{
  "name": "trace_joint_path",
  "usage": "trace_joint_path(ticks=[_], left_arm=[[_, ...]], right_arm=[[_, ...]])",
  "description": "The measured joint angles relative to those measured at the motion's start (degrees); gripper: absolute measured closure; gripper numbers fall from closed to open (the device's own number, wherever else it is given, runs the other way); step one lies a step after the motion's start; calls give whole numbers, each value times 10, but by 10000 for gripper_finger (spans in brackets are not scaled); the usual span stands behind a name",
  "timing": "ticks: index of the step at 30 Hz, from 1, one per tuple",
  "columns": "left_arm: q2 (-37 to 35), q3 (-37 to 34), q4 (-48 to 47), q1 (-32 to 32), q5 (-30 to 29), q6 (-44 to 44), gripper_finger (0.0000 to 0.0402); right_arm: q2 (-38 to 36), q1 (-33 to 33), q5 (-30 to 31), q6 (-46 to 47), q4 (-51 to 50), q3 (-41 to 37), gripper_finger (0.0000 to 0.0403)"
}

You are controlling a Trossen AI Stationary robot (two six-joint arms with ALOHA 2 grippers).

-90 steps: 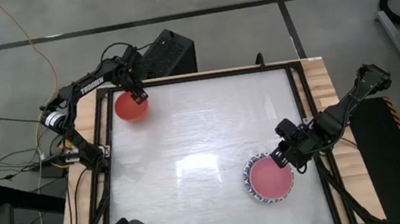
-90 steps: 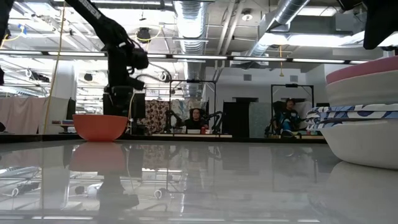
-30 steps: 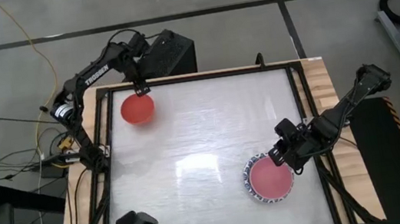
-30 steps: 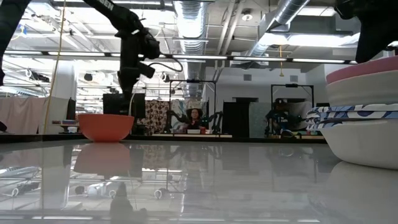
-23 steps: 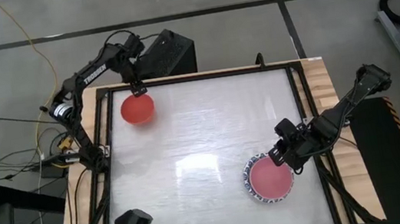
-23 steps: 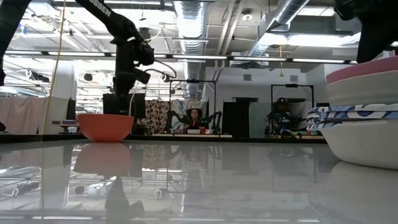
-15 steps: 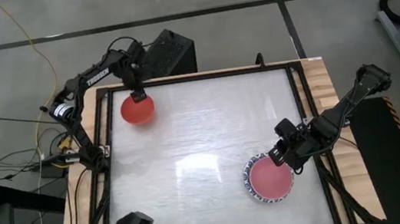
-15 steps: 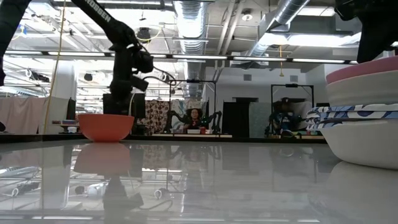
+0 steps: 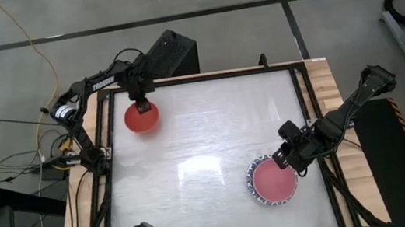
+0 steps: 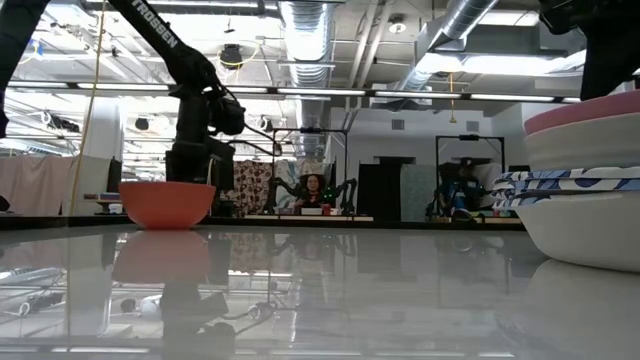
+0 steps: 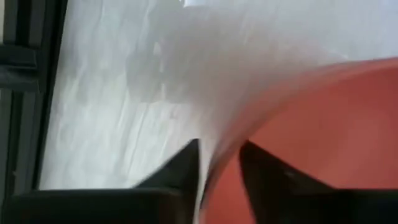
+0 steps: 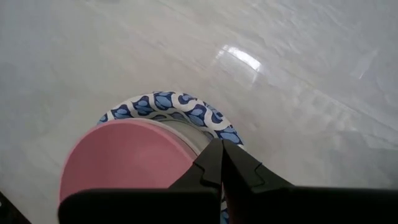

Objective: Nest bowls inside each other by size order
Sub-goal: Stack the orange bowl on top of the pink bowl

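White tabletop (image 9: pixel 205 136): left gripper (image 11: pixel 219 163) straddles the red bowl (image 9: pixel 142 117) rim (fingers narrowly apart); right gripper (image 12: pixel 221 163), closed and empty, hovers beside the bowl stack (image 9: pixel 273 181).

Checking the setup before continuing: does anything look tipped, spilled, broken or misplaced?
Nothing stands out. The red bowl sits upright with the left gripper straddling its rim; the pink bowl rests level in the nested stack, the right gripper shut above it.
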Motion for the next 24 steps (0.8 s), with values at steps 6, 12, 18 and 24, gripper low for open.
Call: trace_joint_path(ticks=[6, 12, 18, 24], left_arm=[[0, 1, 7, -5, 8, -88, 393], [-4, 7, 1, -7, 37, -256, 401], [-26, 7, -19, -45, 69, -319, 401], [-68, 7, 11, -124, 73, -391, 401]], right_arm=[[0, 0, 0, 2, 17, 0, 377], [0, -7, 2, 4, 43, 0, 377], [-2, -58, 23, 48, 83, 0, 377], [-1, -139, 77, -39, 191, 0, 377]])
